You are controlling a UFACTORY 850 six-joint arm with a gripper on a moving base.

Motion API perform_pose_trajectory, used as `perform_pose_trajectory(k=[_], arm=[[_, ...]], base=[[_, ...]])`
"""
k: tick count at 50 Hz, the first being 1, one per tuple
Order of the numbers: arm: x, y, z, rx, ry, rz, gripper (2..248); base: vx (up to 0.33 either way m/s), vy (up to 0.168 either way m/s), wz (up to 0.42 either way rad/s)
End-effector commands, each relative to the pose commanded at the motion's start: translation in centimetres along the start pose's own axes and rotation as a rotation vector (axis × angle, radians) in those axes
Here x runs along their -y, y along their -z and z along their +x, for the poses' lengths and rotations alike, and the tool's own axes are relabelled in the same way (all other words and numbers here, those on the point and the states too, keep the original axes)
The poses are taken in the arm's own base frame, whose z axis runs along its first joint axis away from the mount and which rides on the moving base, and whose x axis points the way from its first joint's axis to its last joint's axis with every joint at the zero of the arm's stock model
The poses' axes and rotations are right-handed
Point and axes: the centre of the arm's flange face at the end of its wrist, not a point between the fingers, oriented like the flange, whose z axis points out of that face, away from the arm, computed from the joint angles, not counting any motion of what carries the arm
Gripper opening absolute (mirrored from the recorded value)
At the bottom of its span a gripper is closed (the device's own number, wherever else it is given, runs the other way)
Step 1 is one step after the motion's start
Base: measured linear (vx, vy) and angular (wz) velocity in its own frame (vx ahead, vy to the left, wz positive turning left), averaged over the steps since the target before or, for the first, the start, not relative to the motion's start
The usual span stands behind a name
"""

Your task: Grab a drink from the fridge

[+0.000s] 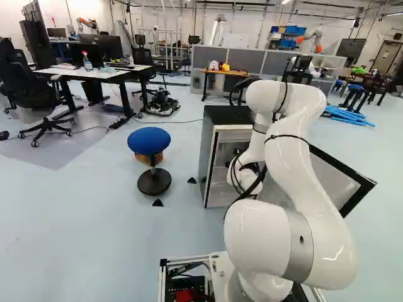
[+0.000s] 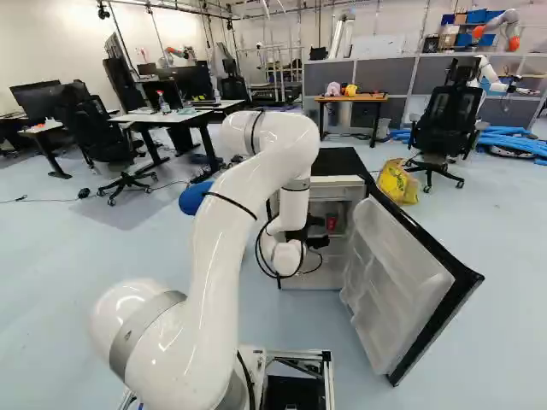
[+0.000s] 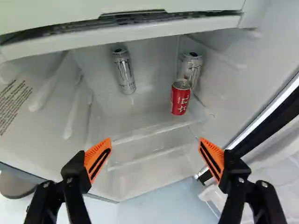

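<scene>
Left base view: the fridge [image 1: 207, 148] is partly hidden by the arm [image 1: 305, 189]. Right base view: the gripper [image 2: 320, 231] is held at its opening. Wrist view: the fingers [image 3: 96, 156] are spread; one red can [image 3: 180, 99] and two silver cans [image 3: 124, 72] are seen ahead, inside.

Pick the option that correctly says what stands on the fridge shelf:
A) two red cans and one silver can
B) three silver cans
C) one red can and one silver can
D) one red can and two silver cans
D: the wrist view shows a red can with two silver cans.
</scene>
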Motion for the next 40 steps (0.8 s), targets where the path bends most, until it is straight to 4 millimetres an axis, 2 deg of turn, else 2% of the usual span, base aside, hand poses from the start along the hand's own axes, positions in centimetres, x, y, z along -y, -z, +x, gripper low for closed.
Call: perform_pose_trajectory(k=[12,40], arm=[[-0.5,-2.4,-1.1,-0.012,-0.001,-0.006,247],[-1.8,-6.2,-0.6,-0.072,0.0,-0.021,247]], base=[[0.0,0.0,0.0],[0.0,0.0,0.0]])
